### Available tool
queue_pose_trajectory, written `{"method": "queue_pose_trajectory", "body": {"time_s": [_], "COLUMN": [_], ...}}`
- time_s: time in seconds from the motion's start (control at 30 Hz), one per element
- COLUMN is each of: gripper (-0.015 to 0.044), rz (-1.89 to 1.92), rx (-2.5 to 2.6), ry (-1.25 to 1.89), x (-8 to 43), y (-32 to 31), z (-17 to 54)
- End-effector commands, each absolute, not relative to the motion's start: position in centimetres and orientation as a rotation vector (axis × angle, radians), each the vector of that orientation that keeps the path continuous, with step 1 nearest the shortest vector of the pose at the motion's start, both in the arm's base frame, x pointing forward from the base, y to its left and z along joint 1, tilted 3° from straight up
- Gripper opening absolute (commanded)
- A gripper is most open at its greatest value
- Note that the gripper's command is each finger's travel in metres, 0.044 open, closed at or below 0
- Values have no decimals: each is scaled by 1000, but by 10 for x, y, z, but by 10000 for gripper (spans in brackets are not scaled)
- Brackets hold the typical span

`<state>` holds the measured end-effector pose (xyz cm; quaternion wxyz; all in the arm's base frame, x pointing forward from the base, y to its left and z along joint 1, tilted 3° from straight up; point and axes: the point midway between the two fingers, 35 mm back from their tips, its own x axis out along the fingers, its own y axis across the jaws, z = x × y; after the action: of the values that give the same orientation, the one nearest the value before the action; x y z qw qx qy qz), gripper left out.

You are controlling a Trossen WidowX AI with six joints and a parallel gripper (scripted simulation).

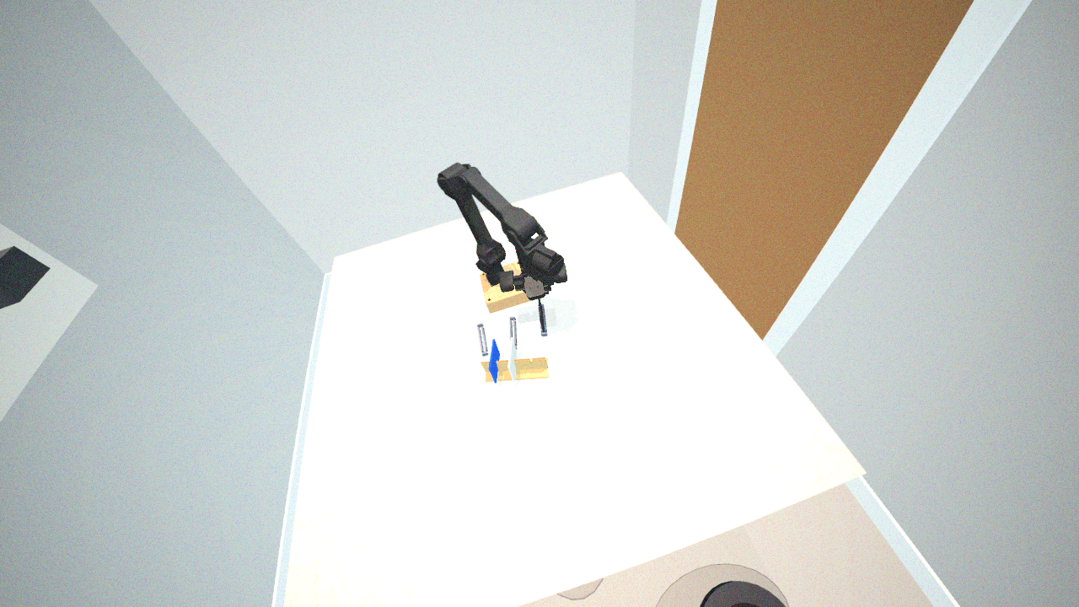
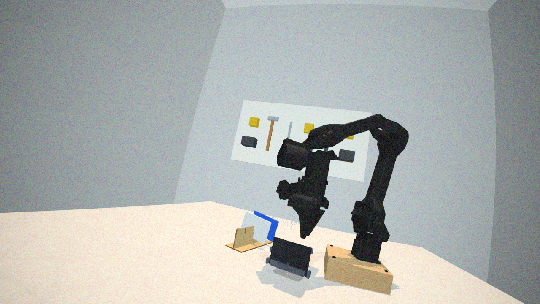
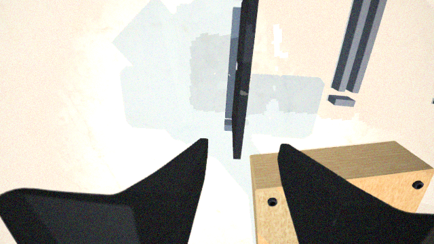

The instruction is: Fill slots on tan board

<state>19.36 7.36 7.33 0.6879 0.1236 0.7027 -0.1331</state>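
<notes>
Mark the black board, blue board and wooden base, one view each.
Black board (image 2: 291,252): exterior view, middle of its broad face.
Blue board (image 1: 494,362): top view, middle of its visible side.
Wooden base (image 2: 357,278): exterior view, on its front side face.

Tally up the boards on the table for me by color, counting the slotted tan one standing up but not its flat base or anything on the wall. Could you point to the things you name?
Blue (image 1: 494,362) (image 2: 274,229): 1
White (image 1: 512,363) (image 2: 260,229): 1
Black (image 1: 542,317) (image 2: 291,250) (image 3: 240,88): 1
Tan (image 1: 534,363) (image 2: 242,238): 1
Total: 4
</notes>
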Motion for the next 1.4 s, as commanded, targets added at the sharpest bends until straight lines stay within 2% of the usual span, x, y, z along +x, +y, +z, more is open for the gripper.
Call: {"method": "queue_pose_trajectory", "body": {"time_s": [0.0,1.37], "gripper": [185,185], "rz": [-301,-301], "rx": [282,282], "ry": [1581,1581], "x": [193,191], "y": [75,74], "z": [67,8]}}
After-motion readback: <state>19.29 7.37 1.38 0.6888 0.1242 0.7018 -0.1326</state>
